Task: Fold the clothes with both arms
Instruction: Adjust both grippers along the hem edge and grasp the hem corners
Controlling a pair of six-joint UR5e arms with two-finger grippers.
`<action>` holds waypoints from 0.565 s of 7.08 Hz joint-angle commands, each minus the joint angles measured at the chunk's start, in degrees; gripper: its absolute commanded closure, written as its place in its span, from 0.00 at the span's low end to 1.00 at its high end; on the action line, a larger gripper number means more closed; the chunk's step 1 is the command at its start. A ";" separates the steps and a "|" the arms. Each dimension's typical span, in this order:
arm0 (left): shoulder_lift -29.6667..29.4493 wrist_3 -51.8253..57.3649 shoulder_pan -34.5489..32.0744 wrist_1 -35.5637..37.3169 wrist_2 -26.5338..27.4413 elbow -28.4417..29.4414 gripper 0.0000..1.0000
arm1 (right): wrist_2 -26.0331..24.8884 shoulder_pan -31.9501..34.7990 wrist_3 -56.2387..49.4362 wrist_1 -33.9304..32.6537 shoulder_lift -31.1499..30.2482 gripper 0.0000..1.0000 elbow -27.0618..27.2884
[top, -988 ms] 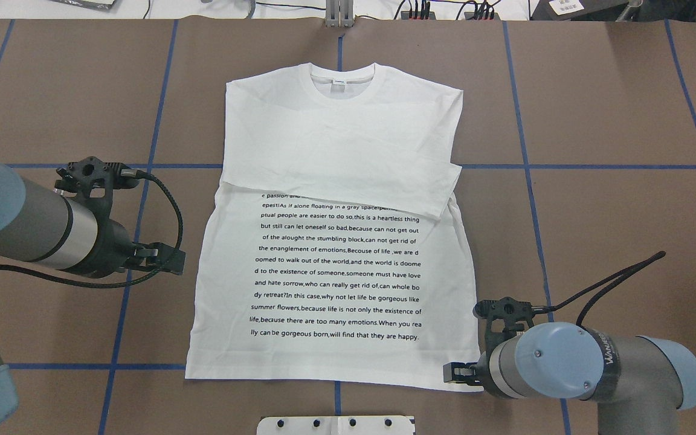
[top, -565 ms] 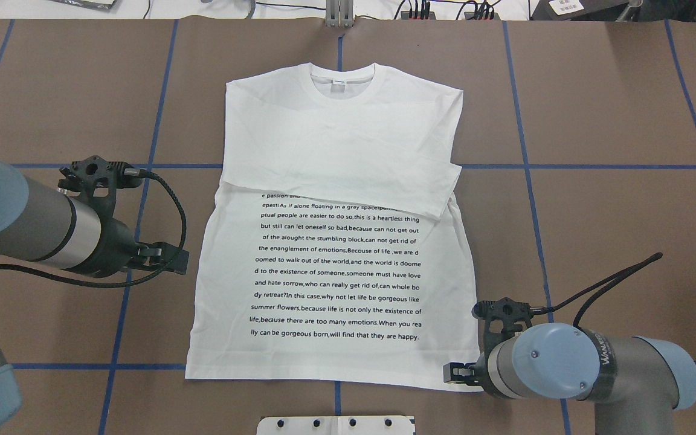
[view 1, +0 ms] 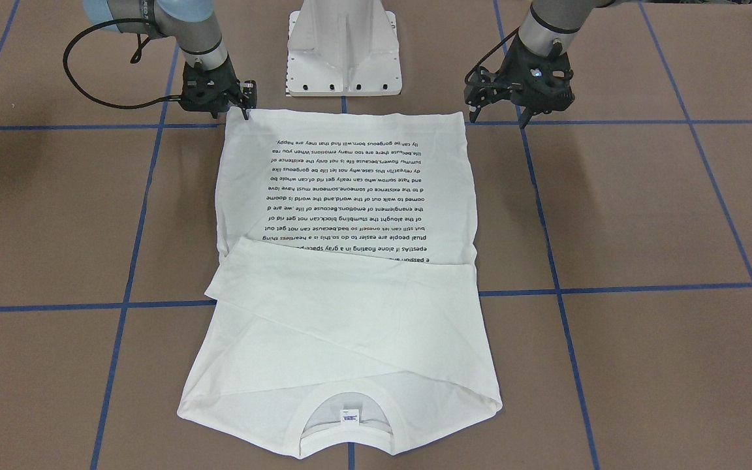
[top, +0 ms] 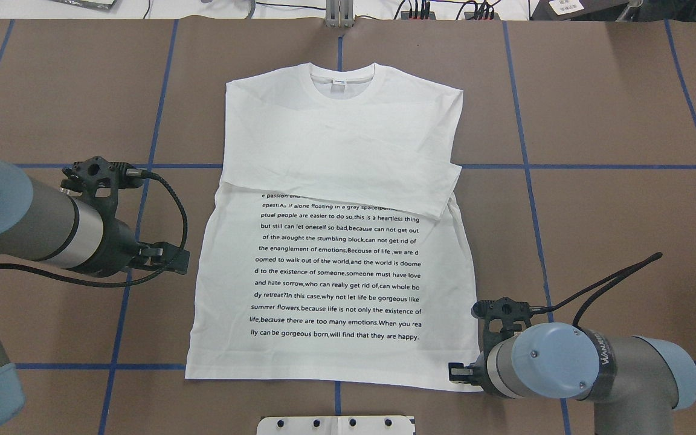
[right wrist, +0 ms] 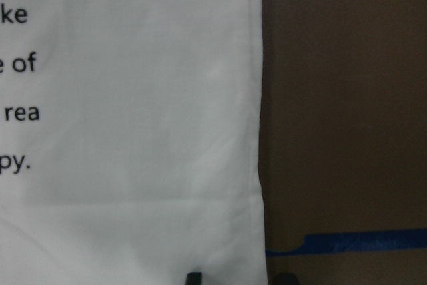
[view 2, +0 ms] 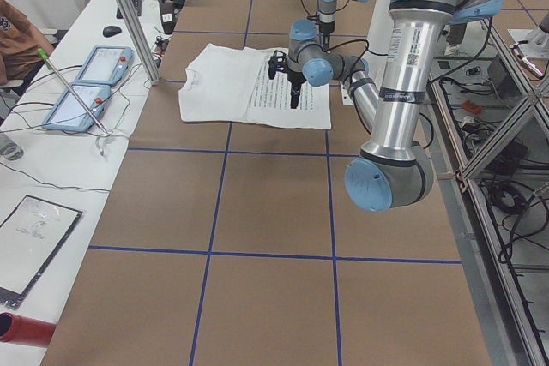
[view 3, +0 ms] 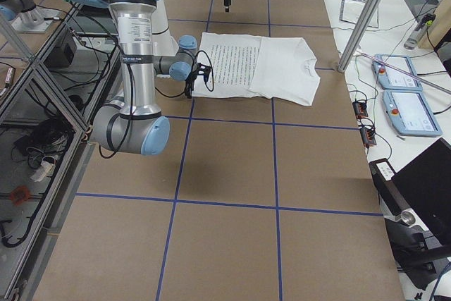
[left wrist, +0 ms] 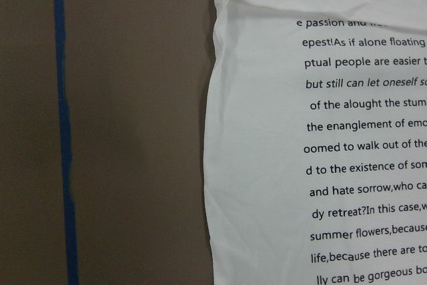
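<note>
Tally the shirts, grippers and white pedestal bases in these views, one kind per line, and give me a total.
Shirts: 1, the white shirt
Grippers: 2, the left gripper and the right gripper
Pedestal bases: 1, the white pedestal base
Total: 4

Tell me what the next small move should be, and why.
Probably close the right gripper on its hem corner of the shirt. The right gripper straddles the shirt's edge at its own hem corner, while the left one hangs open, off the cloth.
</note>
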 commanded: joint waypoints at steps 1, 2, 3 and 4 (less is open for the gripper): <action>0.00 0.00 0.00 0.00 0.01 0.15 0.00 | -0.50 -0.08 0.24 0.07 0.10 0.95 0.11; -0.09 0.00 0.00 0.00 0.01 0.15 0.00 | -0.68 -0.08 1.20 0.07 -0.07 1.00 0.28; -0.18 0.00 0.00 0.00 0.01 0.15 0.00 | -0.59 -0.08 1.21 -0.02 0.02 1.00 0.37; -0.09 0.00 0.00 0.00 0.01 0.15 0.00 | -0.59 0.00 1.21 0.07 0.28 1.00 0.89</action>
